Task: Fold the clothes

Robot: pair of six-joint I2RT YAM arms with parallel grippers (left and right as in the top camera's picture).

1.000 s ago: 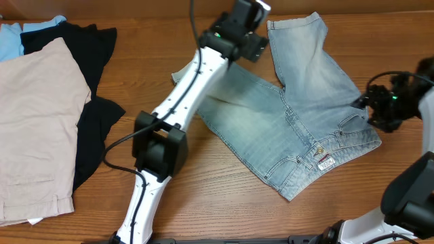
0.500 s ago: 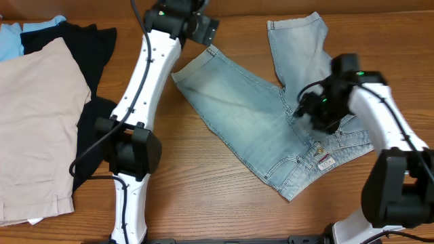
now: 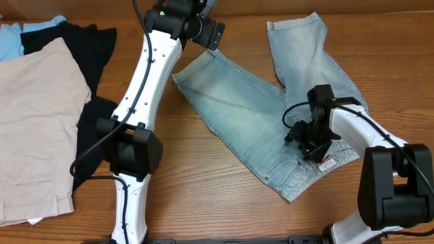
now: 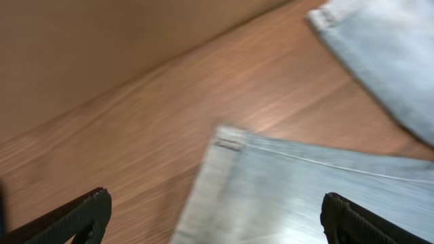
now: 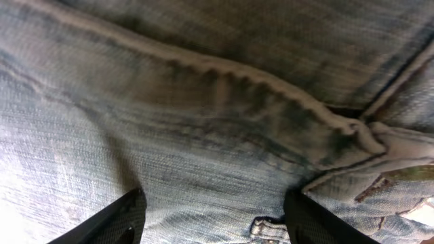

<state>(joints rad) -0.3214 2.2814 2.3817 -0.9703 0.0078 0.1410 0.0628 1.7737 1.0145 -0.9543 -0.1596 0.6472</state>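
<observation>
Shorts: light blue faded denim shorts [image 3: 251, 115] spread flat on brown wooden table [image 3: 203, 196], right of centre; lay unchanged.
Left jaws: apart, empty, above far hem corner; barely shifted.
Right jaws: apart, close over denim; moved from crotch seam toward waistband.

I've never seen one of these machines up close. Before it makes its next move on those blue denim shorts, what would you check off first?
1. Left claw open: ok, its fingers stand wide apart.
2. Left claw lined up on the leg hem of the denim shorts: ok, the hem corner lies between the fingers and is not gripped.
3. Right claw open: ok, spread over a seam near the waistband.
4. Right claw touching the cloth: cannot tell, though it is very close.
5. Other clothes out of the way: ok, the beige shorts and black garment lie off to the side, apart from the denim.
</observation>
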